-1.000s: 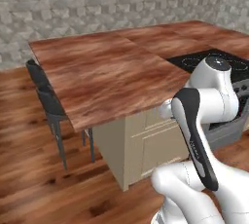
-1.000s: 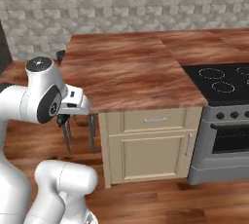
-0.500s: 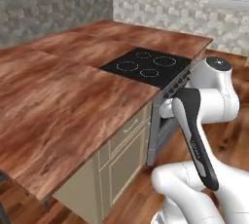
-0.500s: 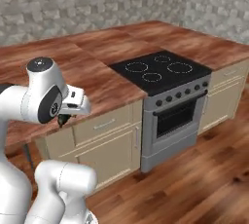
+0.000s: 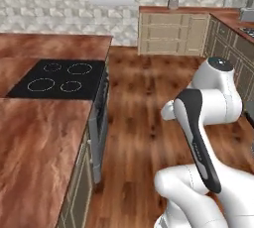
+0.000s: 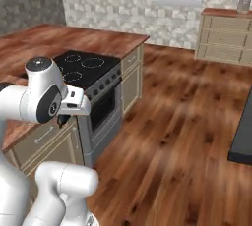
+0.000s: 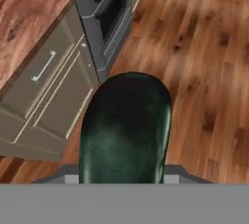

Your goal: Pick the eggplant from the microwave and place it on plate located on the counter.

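The dark green-black rounded eggplant (image 7: 125, 128) sits right in front of the hand camera, just beside the black-topped grey stove (image 6: 91, 80) (I cannot tell if the fingers are squeezing it), and a fast turn might shake it loose.

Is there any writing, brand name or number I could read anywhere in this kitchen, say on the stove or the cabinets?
None can be read.
The stove has plain ring marks on top and unmarked knobs on its front.
The cabinets bear no labels.
The small grey object on the far counter is too blurred to tell.
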Motion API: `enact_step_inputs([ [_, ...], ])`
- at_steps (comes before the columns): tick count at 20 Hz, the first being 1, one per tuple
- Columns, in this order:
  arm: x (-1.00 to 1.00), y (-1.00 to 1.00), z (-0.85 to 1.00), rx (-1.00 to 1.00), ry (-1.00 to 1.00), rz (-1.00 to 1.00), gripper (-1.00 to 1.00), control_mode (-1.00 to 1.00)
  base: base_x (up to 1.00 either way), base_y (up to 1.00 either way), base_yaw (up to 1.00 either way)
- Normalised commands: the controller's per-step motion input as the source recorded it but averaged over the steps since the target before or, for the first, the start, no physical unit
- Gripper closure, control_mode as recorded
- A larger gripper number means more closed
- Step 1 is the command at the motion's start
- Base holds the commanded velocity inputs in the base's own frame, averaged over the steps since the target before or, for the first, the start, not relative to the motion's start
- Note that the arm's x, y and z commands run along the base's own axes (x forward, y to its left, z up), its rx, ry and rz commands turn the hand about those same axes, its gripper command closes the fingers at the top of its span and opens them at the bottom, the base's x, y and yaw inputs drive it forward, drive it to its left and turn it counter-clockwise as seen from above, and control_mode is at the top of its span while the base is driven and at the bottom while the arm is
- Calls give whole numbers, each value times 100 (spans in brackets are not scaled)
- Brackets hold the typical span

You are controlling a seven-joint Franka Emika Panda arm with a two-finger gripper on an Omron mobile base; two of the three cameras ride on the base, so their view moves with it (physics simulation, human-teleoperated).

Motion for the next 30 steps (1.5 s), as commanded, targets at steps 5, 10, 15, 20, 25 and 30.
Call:
enact_step_inputs([
  [5,0,0,0,0,0,0,100,100,14,-2,-81],
  [10,0,0,0,0,0,0,100,100,64,1,-57],
  [15,0,0,0,0,0,0,100,100,100,2,-11],
  [20,0,0,0,0,0,0,100,100,100,9,0],
  [25,0,0,0,0,0,0,100,100,100,3,0],
  [30,0,0,0,0,0,0,100,100,100,0,-2],
])
